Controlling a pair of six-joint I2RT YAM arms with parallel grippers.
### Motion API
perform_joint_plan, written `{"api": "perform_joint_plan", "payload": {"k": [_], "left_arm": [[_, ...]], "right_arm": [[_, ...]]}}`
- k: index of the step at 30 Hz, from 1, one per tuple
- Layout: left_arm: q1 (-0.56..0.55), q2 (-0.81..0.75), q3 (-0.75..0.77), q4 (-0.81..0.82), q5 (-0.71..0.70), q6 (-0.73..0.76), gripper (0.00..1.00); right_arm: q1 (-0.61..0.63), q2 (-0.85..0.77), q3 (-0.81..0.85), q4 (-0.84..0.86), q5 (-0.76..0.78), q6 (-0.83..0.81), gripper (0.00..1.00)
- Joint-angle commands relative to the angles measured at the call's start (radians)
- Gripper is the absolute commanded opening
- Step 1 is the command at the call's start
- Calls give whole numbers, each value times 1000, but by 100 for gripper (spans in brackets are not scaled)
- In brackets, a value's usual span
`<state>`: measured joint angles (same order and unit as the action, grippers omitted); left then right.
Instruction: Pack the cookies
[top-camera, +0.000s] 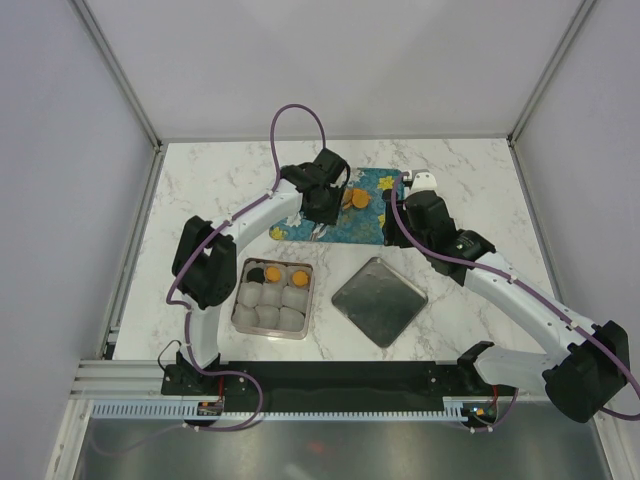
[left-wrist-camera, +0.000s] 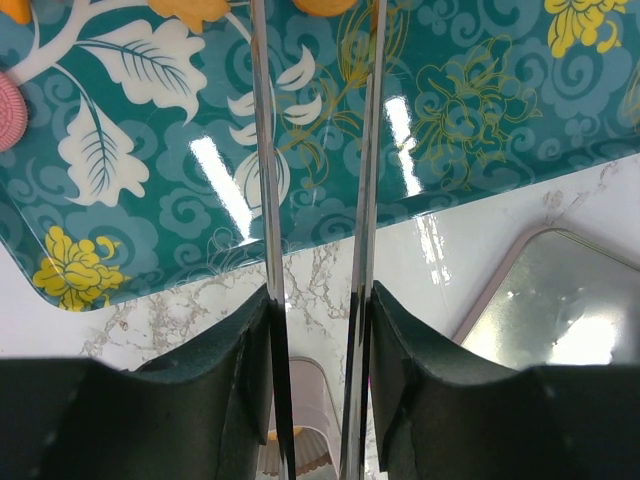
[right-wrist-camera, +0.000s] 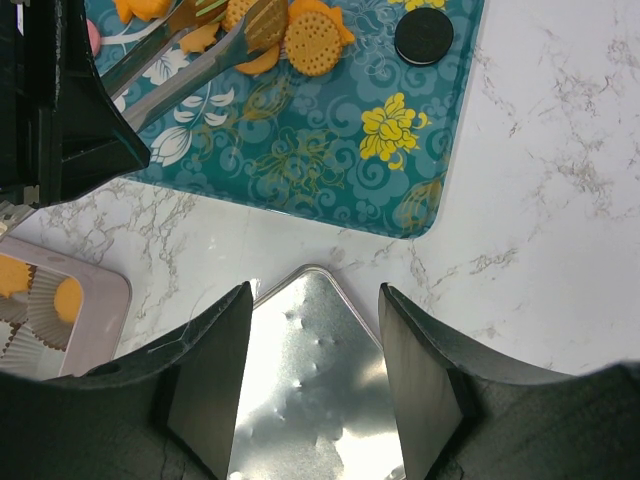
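Note:
Orange cookies (top-camera: 358, 198) lie on a teal flowered tray (top-camera: 372, 222). My left gripper (top-camera: 325, 195) is shut on metal tongs (left-wrist-camera: 268, 200), whose two blades run out over the tray (left-wrist-camera: 480, 110). In the right wrist view the tong tips (right-wrist-camera: 240, 30) sit at a brownish cookie (right-wrist-camera: 264, 22), beside an orange cookie (right-wrist-camera: 312, 42) and a black one (right-wrist-camera: 423, 36). My right gripper (top-camera: 392, 232) is open and empty (right-wrist-camera: 312, 300), above the tin lid (right-wrist-camera: 310, 390). A pink cookie (left-wrist-camera: 8, 110) shows at the tray's left edge.
A pink square tin (top-camera: 240, 290) with white paper cups stands at front left. Two cups hold orange cookies (top-camera: 274, 274) and one holds a black one (top-camera: 256, 273). The silver lid (top-camera: 379, 300) lies flat to its right. White walls enclose the marble table.

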<state>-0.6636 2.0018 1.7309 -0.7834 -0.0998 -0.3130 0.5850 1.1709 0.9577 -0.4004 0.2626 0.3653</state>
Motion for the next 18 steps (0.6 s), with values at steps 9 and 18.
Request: {"api": "perform_joint_plan", "payload": {"k": [9, 18], "left_arm": [[-4, -132, -31, 6, -2, 19, 42], [-4, -221, -120, 12, 48, -20, 42]], "right_arm": [[-4, -16, 4, 26, -3, -11, 61], [-5, -14, 3, 26, -2, -12, 61]]}}
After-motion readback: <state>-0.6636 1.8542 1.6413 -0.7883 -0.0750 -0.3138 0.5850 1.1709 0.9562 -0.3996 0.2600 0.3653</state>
